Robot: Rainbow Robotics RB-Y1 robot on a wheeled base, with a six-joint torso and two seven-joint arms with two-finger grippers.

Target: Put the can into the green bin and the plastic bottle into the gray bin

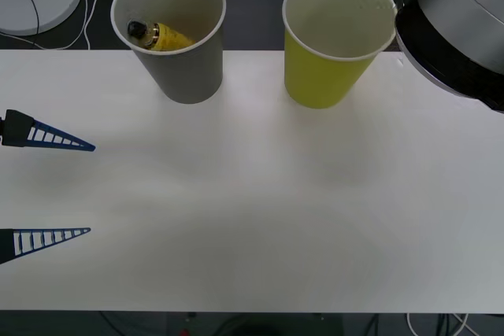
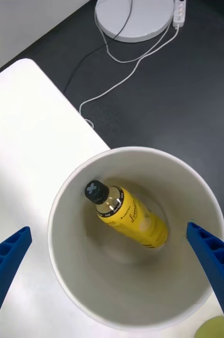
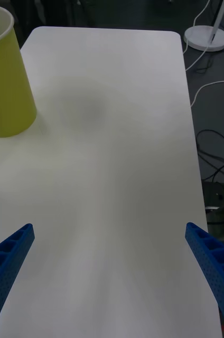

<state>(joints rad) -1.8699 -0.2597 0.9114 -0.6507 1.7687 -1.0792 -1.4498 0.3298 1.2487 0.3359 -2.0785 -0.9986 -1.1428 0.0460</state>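
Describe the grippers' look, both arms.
Left gripper: two blue, ribbed, wedge-shaped fingers tapering to points, with ladder-like open slots, on black mounts. Right gripper: the same blue ribbed tapered fingers. The right arm's housing is rounded silver-gray over a black band. No cables or markings visible on them.

- Light is bright, soft and even; the white worktop reads almost washed out, with little texture.
- Shadows are faint and diffuse: a pale smudge beneath the green bin and the gray bin, and a vague gray patch on the worktop in the left wrist view.
- Inside the gray bin the plastic bottle is sharp, its label legible, with a soft shadow beneath.
- The floor beyond stays dark.
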